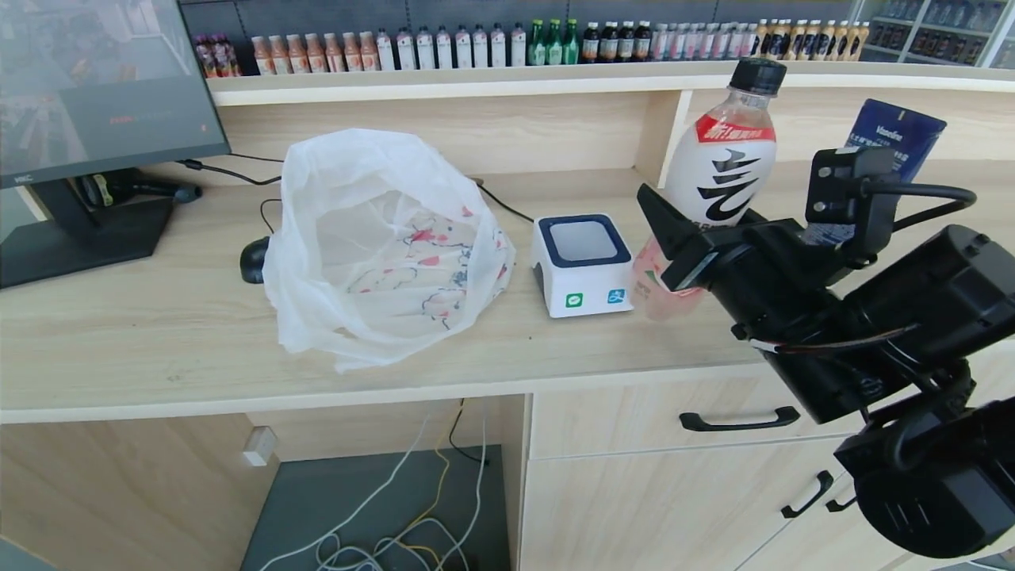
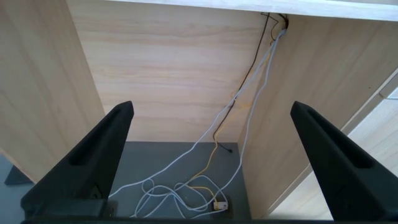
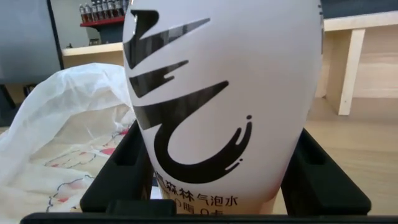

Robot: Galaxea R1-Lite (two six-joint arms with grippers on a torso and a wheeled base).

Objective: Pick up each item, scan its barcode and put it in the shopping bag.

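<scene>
A drink bottle (image 1: 723,170) with a white label, black brush mark and black cap leans beside the right side of the white barcode scanner (image 1: 583,266). My right gripper (image 1: 702,246) is shut on the bottle's lower body; in the right wrist view the bottle (image 3: 217,74) sits between the black fingers (image 3: 118,171). I cannot tell whether its base touches the counter. The white plastic shopping bag (image 1: 381,238) lies open on the counter to the left of the scanner. My left gripper (image 2: 211,109) hangs open and holds nothing, below the counter and facing the cable recess.
A blue pack (image 1: 896,139) stands behind my right arm. A monitor (image 1: 103,87) and a black mouse (image 1: 254,260) sit at the counter's left. Bottles line the back shelf (image 1: 507,75). Drawers with handles (image 1: 739,420) lie under the counter, and loose cables (image 2: 205,186) are on the floor.
</scene>
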